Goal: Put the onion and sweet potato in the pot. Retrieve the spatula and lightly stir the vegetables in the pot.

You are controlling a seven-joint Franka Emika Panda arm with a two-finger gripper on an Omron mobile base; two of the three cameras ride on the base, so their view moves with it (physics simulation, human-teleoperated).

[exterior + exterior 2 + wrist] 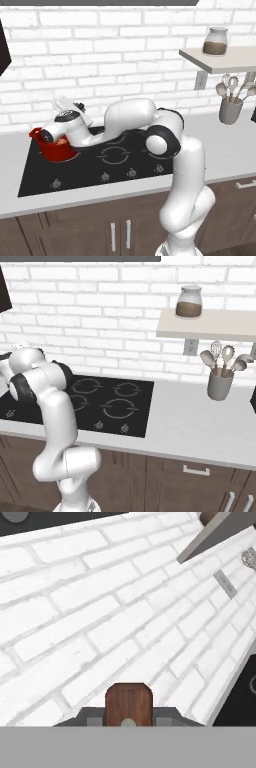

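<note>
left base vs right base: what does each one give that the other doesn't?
Left base view: the red pot at the cooktop's left end, an orange lump inside, the arm's wrist reaching over it.
Right base view: the right-hand burners unobstructed, and a longer run of counter right of the cooktop.
Both: black cooktop, brick wall, shelf with a jar, utensil holder, white arm.
</note>
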